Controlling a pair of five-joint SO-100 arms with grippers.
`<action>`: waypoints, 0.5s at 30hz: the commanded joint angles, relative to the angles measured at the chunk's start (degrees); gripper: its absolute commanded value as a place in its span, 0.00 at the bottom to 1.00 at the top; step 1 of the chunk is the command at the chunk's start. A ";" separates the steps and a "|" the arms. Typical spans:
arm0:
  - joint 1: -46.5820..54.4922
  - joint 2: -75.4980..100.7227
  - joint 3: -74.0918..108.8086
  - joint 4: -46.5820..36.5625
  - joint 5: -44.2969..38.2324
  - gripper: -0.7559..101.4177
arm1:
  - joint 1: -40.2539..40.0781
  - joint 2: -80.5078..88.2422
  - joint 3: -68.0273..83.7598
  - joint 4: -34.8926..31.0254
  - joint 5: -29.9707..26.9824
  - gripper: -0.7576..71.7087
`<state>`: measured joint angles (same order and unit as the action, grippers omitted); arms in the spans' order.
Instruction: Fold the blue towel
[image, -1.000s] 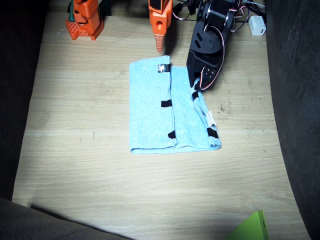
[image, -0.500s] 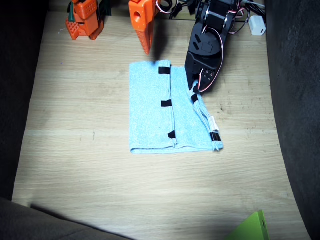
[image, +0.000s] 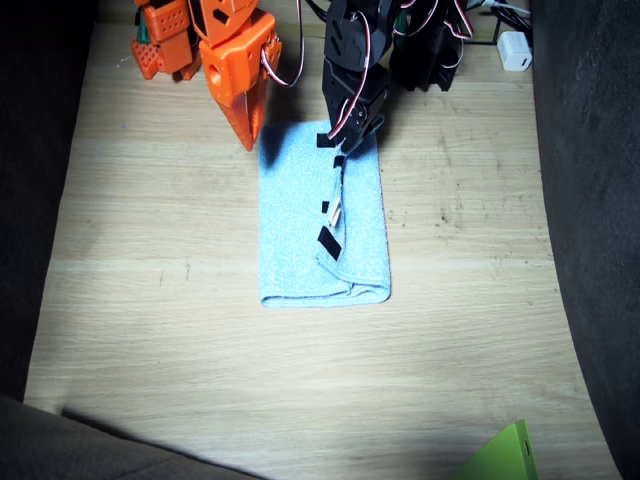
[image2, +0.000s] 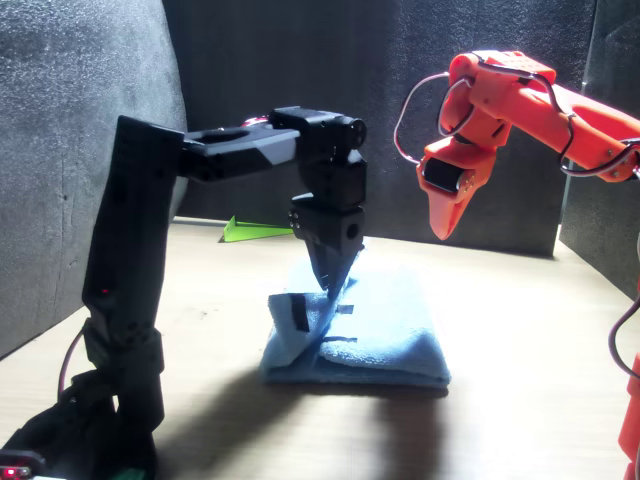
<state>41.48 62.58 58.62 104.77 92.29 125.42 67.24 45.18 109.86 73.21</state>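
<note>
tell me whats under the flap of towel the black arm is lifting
Under the lifted flap, held by the left hand, lie more layers of the blue towel. The table beneath them is covered.

We note the blue towel (image: 300, 235) (image2: 385, 335), light blue terry cloth, lying folded lengthwise on the table. Its black-taped edge is raised from the lower layers directly beneath the left gripper (image: 345, 140) (image2: 328, 280), whose jaws pinch it; a small white tag shows just below the grip.

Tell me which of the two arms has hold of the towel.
The black left arm: its gripper pinches the light blue terry towel's lifted edge; the orange right gripper hangs free.
</note>
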 joint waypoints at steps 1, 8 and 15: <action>0.35 -2.11 -8.00 3.60 0.88 0.00 | -0.18 0.97 0.44 -0.44 -0.26 0.01; -0.09 -17.93 -31.82 12.57 1.14 0.00 | 0.18 0.44 0.44 -0.70 0.00 0.01; 2.90 -21.62 -37.97 13.01 -0.26 0.14 | -3.87 2.64 3.78 -1.49 0.09 0.13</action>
<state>42.45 39.81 23.99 116.37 92.29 122.70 66.53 46.85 109.34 72.60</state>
